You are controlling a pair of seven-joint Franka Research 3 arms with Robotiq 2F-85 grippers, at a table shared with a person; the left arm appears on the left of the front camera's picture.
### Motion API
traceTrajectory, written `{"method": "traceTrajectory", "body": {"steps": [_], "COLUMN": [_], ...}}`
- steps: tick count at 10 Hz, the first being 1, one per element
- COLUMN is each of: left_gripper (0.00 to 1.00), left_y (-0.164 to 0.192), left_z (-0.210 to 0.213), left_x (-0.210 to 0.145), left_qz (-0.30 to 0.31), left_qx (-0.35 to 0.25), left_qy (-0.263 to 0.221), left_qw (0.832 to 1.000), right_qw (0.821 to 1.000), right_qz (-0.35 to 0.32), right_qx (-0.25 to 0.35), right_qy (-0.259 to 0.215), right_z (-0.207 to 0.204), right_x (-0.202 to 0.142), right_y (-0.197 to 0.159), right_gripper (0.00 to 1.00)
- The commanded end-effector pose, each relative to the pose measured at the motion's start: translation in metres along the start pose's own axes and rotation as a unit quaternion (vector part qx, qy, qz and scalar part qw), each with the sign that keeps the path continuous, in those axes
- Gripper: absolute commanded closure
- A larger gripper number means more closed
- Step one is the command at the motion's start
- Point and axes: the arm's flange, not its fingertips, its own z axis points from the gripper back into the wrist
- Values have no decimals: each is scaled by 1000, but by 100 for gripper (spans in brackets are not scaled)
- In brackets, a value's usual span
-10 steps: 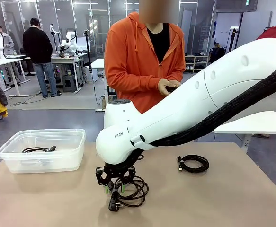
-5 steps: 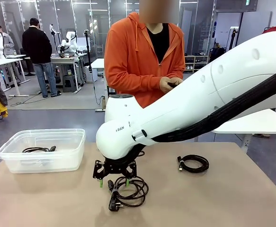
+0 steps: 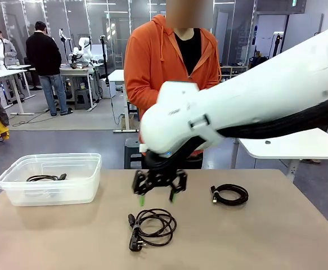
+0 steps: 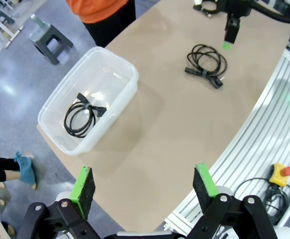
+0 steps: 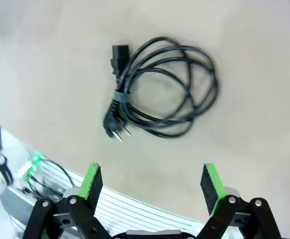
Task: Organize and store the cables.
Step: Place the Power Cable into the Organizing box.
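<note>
Looks like a robotics lab: big open hall, grey floor (image 3: 85, 121), people (image 3: 44, 53) standing at tables (image 3: 0, 73) in the back, red emergency stop button (image 4: 285, 171) on the metal rails (image 4: 269, 114) beside the worktop (image 3: 254, 236).

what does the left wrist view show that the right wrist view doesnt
Left wrist view, not the right wrist view: the clear bin holding one coiled cable, the person's orange top, a red button below the table edge, and the open left gripper.
Right wrist view, not the left wrist view: the metal prongs of the plug, close enough to make out.
Both: the plug-ended cable lying on the tan table, and the open right gripper above it, not touching it.
</note>
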Motion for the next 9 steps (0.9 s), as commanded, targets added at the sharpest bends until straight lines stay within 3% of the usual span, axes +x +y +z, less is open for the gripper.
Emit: {"method": "traceTrajectory", "body": {"steps": [1,4,6,9], "left_gripper": [0,0,0,0], "left_y": [0,0,-23,-52], "left_z": [1,0,-22,-60], "left_x": [0,0,30,75], "left_qz": [-3,0,-36,16], "left_qx": [2,0,-14,-53], "left_qy": [1,0,32,54], "left_qw": [1000,1000,999,997], "right_qw": [997,989,980,978], "right_qz": [66,132,180,177], "right_qx": [26,-11,8,42], "right_qy": [-35,-59,-83,-99], "right_z": [33,69,90,106], "right_x": [-31,-73,-109,-151], "right_y": [-49,-113,-155,-217], "right_gripper": [0,0,0,0]}}
